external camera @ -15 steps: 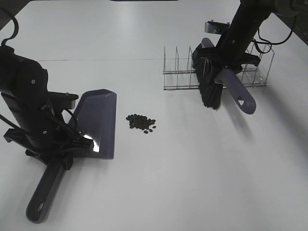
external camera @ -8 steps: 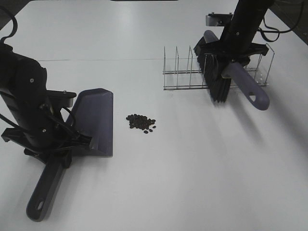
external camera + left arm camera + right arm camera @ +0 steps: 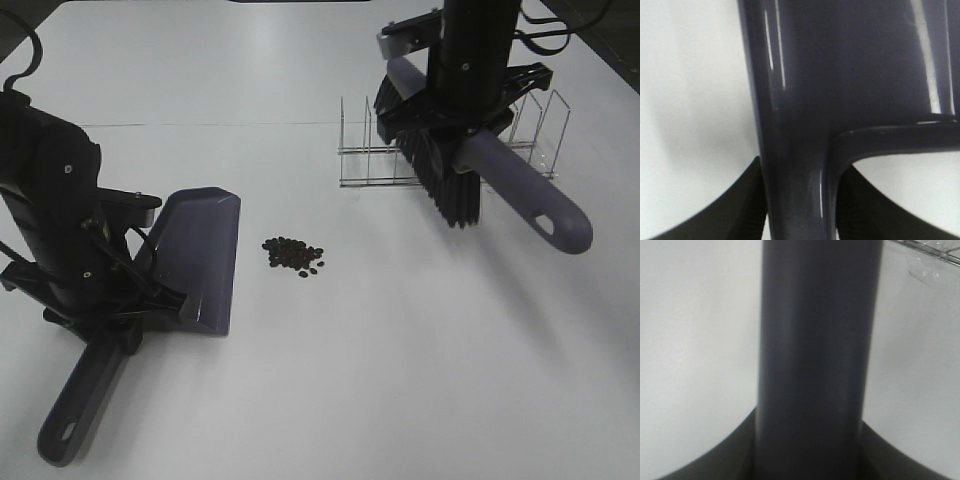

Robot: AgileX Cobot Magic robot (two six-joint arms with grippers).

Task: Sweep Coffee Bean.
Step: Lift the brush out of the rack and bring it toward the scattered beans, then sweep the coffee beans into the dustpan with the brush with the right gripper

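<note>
**Right gripper (image 3: 468, 135) clamped on the brush (image 3: 452, 190), beans to its lower left**

The right gripper's jaws were closed around the purple handle of the brush. In the right wrist view that handle (image 3: 815, 360) filled the gap between them. The brush hung at the upper right of the frame, in front of the wire rack (image 3: 362, 150). Its black bristles pointed down and its handle ran out toward the lower right.

The left gripper (image 3: 118, 312) was likewise shut tight on the neck of the purple dustpan (image 3: 203, 255). The pan sat at the left of the frame with its open lip facing right.

The coffee beans (image 3: 293, 255) lay in one small cluster on the white table (image 3: 400, 360) at centre frame. The cluster was slightly wider than deep and sat just right of the dustpan's lip, not touching it.

From the brush, the beans lay well apart toward the lower left, with the pan directly beyond them. The two grippers were about equally far from the beans. The coming stroke would probably have to bring the bristles down on the right side of the cluster and drag leftward toward the lip.
</note>
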